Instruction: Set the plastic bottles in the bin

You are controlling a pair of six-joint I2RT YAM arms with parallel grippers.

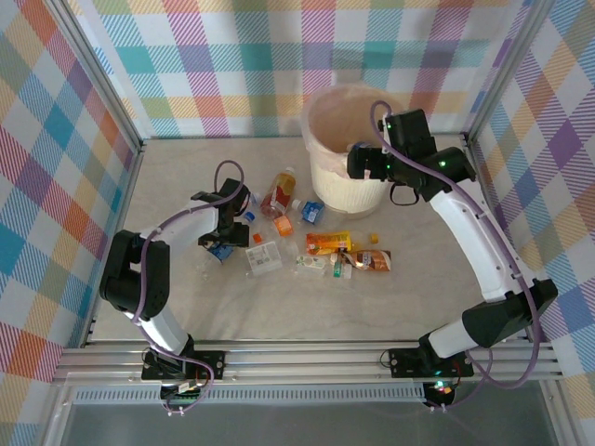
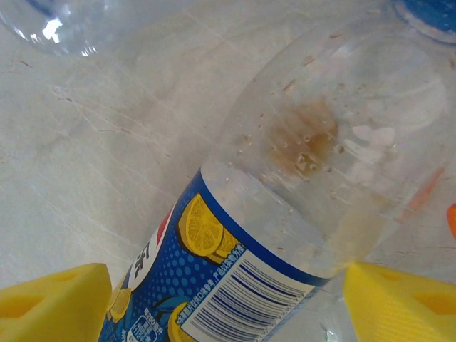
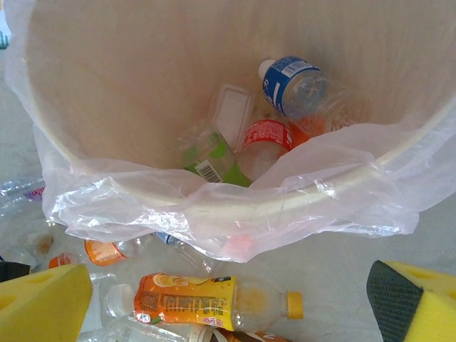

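The pale marbled table [image 1: 186, 297] fills the middle of the overhead view. The cream bin [image 1: 321, 181], with a translucent bag liner [image 3: 128, 206] over its rim, stands at upper centre.

The right arm [image 1: 474, 232] curves up the right side. The right gripper [image 3: 228, 299] hangs over the bin's near rim, its yellow pads wide apart with nothing between them.

The left arm [image 1: 153, 269] bends in from the lower left. The left gripper [image 1: 223, 243] is down at the table left of centre. In its wrist view the pads stand on either side of a blue-labelled bottle [image 2: 235, 263] printed with lemon slices, lying on the table. They do not squeeze it.

Inside the bin lie a blue-labelled bottle with a white cap [image 3: 296, 85], a red-labelled bottle [image 3: 267, 139], a green-labelled bottle [image 3: 210, 160] and a clear plastic tray [image 3: 231, 110].

Other bottles lie scattered on the table at centre, below the bin:
- an orange-labelled bottle with a yellow cap [image 1: 328, 242]
- a brown-labelled bottle [image 1: 370, 262]
- a red-labelled bottle [image 1: 277, 193] just left of the bin
- a flattened clear bottle [image 1: 263, 256]
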